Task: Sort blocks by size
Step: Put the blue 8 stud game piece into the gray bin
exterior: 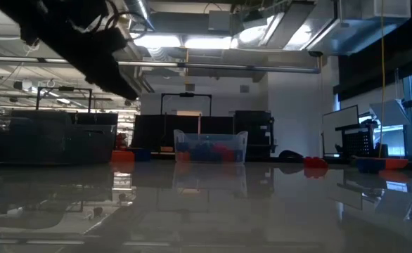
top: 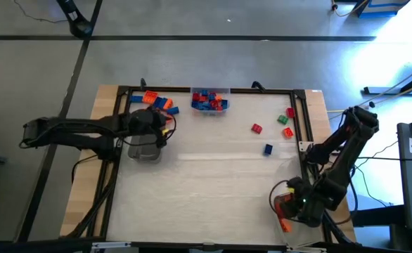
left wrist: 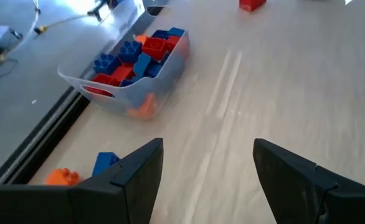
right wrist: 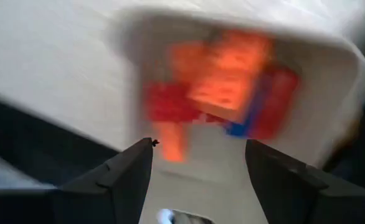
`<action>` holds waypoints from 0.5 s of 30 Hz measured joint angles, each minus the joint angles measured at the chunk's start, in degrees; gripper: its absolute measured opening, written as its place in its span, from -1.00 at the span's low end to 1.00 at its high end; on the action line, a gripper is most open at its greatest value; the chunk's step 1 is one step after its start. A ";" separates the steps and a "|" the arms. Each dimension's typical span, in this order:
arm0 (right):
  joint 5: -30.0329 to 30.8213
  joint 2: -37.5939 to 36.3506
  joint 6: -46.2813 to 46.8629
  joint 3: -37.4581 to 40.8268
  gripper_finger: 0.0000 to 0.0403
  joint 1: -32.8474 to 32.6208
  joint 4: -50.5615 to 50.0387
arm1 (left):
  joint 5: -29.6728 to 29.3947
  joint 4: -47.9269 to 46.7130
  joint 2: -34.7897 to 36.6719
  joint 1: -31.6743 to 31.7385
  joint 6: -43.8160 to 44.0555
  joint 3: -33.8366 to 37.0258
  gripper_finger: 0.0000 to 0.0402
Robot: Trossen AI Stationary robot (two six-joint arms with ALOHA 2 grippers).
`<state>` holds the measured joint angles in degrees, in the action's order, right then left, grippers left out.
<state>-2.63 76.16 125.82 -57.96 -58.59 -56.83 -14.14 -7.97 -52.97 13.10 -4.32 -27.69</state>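
Blocks fill a clear tray [top: 209,100] at the table's far edge, also seen in the left wrist view [left wrist: 132,65]. More orange and blue blocks [top: 157,102] lie loose to its left. A few red, green and blue blocks [top: 268,149] are scattered at the far right. My left gripper [left wrist: 207,149] is open and holds nothing. It hovers by another clear tray [top: 144,149] at the left. My right gripper [right wrist: 198,146] is open and points down over a tray [right wrist: 332,74] at the near right corner. That tray holds orange, red and blue blocks [right wrist: 229,78].
A dark frame [top: 301,119] borders the work surface. The table's middle and near left hold no objects. In the low view my left arm [exterior: 86,42] hangs at the upper left. The far tray [exterior: 211,147] and loose blocks [exterior: 315,163] show along the horizon.
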 joint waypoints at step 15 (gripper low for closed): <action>54.14 -3.80 -59.81 -4.49 0.28 25.10 -5.03 | 0.00 -15.27 -1.25 10.87 2.26 -8.36 0.17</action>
<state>51.51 72.36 66.01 -62.46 -33.48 -61.86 -14.14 -23.24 -54.22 23.98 -2.05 -36.05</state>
